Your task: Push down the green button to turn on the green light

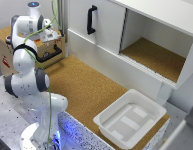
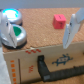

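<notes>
Your gripper (image 2: 40, 32) hangs with its jaws spread wide and nothing between them; one finger (image 2: 8, 29) sits right over the green button (image 2: 17, 35), the other finger (image 2: 70, 31) stands well apart past the red block (image 2: 59, 20). Both button and block sit on top of the wooden box (image 2: 45, 62) — its black handle (image 2: 52, 75) faces the wrist camera. Judge the descent carefully; an off-centre fingertip could slide off the button's edge, or press beside it, leaving the light dark.

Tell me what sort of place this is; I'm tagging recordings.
Probably a robotics lab bench: a cork-topped table with a white cabinet, a white plastic bin and a wooden box carrying the green button.
</notes>
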Robot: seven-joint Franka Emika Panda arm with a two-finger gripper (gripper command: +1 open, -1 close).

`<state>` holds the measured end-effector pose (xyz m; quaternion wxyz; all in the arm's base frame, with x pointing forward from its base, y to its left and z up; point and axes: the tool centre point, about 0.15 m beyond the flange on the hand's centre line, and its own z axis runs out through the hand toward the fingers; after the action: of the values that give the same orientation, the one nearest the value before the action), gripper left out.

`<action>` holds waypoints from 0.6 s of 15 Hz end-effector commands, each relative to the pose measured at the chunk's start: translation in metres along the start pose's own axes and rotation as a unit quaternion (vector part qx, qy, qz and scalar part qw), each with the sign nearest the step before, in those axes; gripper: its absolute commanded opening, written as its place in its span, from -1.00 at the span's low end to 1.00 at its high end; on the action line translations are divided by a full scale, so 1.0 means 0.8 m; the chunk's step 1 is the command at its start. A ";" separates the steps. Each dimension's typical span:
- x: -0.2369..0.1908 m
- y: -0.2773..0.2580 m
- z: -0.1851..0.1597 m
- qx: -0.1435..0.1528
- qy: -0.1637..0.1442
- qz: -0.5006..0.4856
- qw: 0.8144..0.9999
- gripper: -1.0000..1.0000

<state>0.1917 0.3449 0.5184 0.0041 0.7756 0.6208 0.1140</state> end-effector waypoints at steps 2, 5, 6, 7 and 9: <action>0.050 -0.072 -0.014 0.057 -0.010 -0.077 0.995 1.00; 0.073 -0.094 -0.013 0.033 -0.026 -0.095 0.995 1.00; 0.082 -0.099 -0.010 0.026 -0.037 -0.092 0.995 1.00; 0.091 -0.106 -0.006 0.021 -0.048 -0.099 0.994 1.00; 0.111 -0.112 0.007 0.017 -0.067 -0.096 0.993 -1.00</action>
<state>0.1301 0.3940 0.5181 -0.0208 0.7127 0.6936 0.1022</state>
